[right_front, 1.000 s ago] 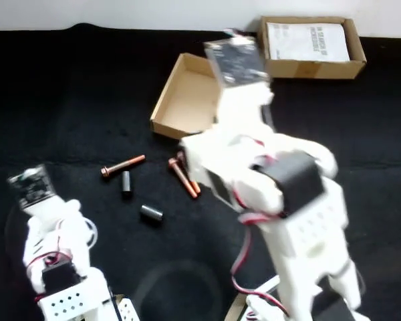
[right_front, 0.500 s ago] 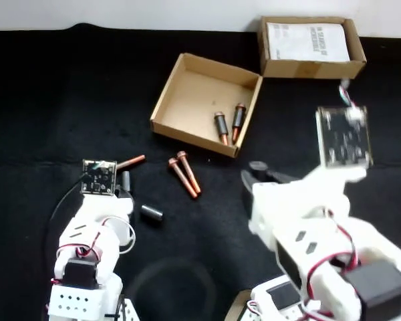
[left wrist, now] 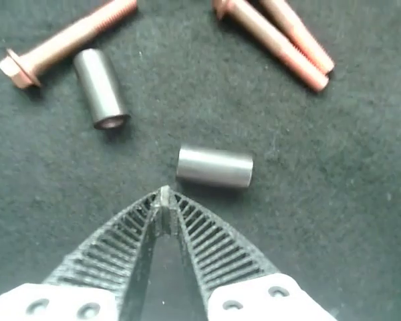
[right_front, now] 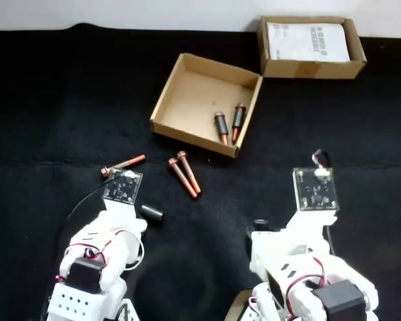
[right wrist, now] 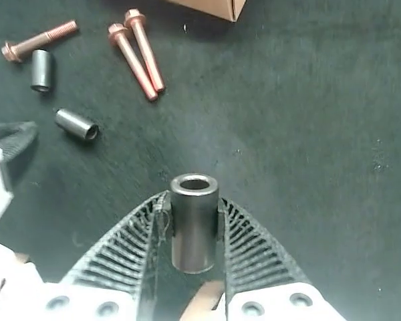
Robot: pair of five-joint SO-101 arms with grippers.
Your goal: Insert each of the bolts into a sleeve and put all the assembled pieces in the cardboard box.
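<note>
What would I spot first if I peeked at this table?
Probably the right gripper, clamped on a dark metal sleeve that stands upright between its fingertips. Next comes the open cardboard box toward the far side of the black table, with two assembled pieces lying side by side inside. Three copper-coloured bolts lie loose just in front of it.

Table cover: black cloth (right_front: 67, 100), spread across the whole surface.
Far right: small carton (right_front: 307, 69), open on top.
Inside it: white printed sheet (right_front: 307, 41), lying flat.
Behind: white wall (right_front: 154, 13).
</note>
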